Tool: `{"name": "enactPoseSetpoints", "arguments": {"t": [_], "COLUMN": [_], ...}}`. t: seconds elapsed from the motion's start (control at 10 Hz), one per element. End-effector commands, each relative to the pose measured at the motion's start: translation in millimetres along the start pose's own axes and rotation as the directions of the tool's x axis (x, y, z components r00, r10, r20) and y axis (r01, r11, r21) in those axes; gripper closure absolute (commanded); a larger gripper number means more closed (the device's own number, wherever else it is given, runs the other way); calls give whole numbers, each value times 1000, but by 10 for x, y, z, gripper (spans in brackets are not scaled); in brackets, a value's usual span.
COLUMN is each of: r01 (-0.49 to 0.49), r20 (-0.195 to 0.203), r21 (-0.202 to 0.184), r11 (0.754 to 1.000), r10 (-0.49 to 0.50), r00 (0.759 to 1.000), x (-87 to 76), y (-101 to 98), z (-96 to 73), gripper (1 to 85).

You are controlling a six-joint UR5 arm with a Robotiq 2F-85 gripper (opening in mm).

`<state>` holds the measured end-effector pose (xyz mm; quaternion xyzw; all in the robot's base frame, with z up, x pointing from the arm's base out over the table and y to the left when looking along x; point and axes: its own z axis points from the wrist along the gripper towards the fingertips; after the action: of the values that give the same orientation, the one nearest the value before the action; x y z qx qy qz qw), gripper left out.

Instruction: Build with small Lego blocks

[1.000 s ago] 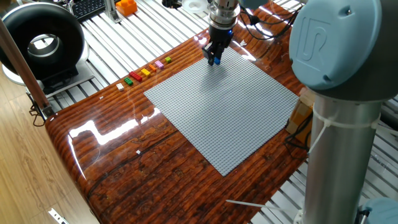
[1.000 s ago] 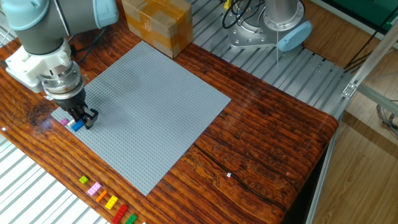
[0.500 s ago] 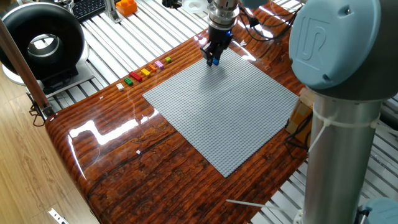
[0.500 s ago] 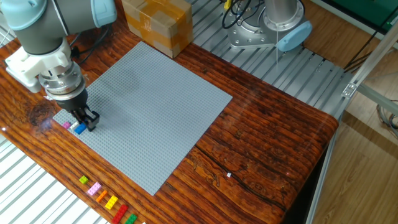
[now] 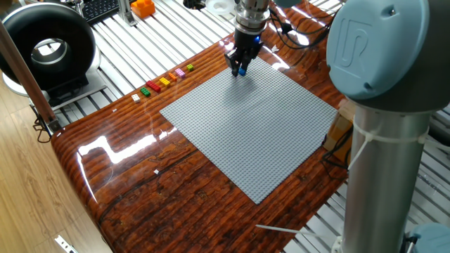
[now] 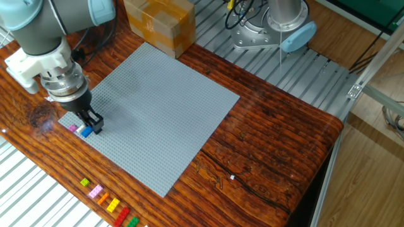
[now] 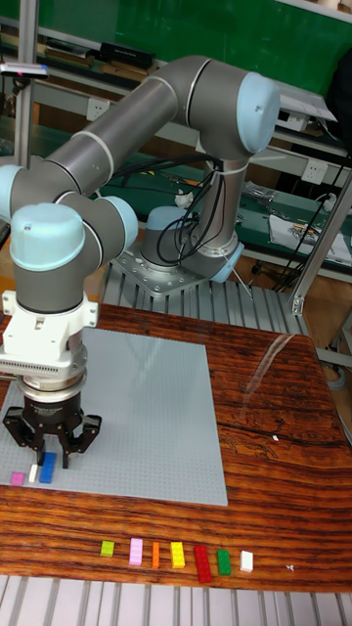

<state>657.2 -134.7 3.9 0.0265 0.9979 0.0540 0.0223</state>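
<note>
My gripper (image 7: 45,460) at the baseplate's (image 6: 158,107) seven-o'clock corner — jaws open at a blue brick (image 6: 87,132): light, rigid, slick; I'd hold its flat sides, pink brick (image 6: 73,128) alongside.

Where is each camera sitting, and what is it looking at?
One fixed view: high behind the robot's big arm joint, looking down over the grey baseplate at the gripper.
The other fixed view: high on the opposite side, facing the cardboard box; wrist and gripper show.
Tall fixed view: in front of the table, level, facing the whole arm and its base.
All three share the gripper, the baseplate and the row of small Lego blocks.
</note>
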Motion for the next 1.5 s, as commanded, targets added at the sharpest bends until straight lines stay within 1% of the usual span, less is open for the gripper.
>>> {"name": "enactPoseSetpoints", "arguments": {"t": [0.0, 0.1, 0.2, 0.3, 0.4, 0.5, 0.6, 0.7, 0.8, 0.9, 1.0, 1.2, 1.3, 1.4], "r01": [-35, -144, -115, -69, -68, -59, -48, -34, -33, -28, -18, -3, 9, 12], "r20": [10, -98, -80, -56, -47, -46, -42, -40, -34, -28, -27, -10, -9, -4], "r21": [1, -245, -160, -81, -82, -61, -30, 10, 29, 44, 51, 88, 109, 112], "r11": [999, 959, 980, 994, 994, 996, 998, 999, 999, 999, 999, 996, 994, 994], "r10": [35, 124, 103, 65, 64, 56, 47, 34, 34, 29, 20, 4, -8, -12], "r00": [999, 987, 991, 996, 997, 997, 998, 999, 999, 999, 999, 1000, 1000, 1000], "x": [-37, 114, 110, 100, 77, 80, 78, 77, 61, 49, 44, -2, -9, -20], "y": [-13, 637, 407, 206, 211, 155, 72, -28, -72, -110, -130, -206, -259, -266], "z": [-15, -149, -112, -66, -62, -65, -62, -63, -60, -61, -63, -67, -72, -73], "gripper": [477, 500, 550, 483, 487, 487, 487, 487, 503, 537, 537, 563, 580, 590]}}
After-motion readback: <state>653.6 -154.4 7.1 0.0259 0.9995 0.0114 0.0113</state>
